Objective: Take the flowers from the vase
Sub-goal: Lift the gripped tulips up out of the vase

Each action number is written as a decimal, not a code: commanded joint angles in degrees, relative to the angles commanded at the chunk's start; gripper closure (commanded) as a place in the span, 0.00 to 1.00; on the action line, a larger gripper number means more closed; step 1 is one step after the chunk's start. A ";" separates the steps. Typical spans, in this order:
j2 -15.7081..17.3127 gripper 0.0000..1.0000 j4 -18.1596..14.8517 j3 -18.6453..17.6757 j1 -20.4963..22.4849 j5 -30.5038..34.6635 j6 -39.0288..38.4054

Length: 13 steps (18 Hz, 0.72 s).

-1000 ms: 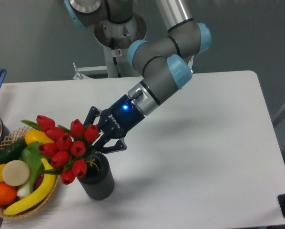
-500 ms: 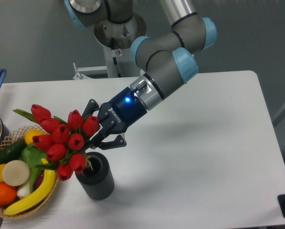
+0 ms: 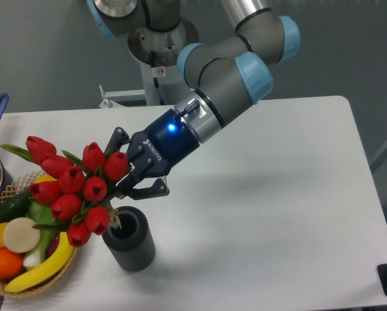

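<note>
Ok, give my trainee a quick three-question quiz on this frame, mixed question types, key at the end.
1. True or false: the flowers hang to the right of the vase.
2. What is the claw shut on? A) the banana B) the flowers C) the vase
3. In which container does the banana lie?

Key:
1. False: they lean left, over the wicker basket.
2. B, gripped at the stems, just above the vase mouth.
3. The wicker basket, at the table's left edge.

Bare white table (image 3: 271, 207) lies right of the vase (image 3: 130, 238); a wicker basket (image 3: 44, 278) crowds its left.
</note>
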 joint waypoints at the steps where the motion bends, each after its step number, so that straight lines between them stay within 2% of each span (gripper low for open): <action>1: 0.00 0.70 0.00 0.26 0.18 0.00 -0.61; 8: 0.26 0.71 0.00 2.90 0.53 0.00 -3.17; 13: 0.97 0.71 -0.09 2.90 4.38 0.09 -4.57</action>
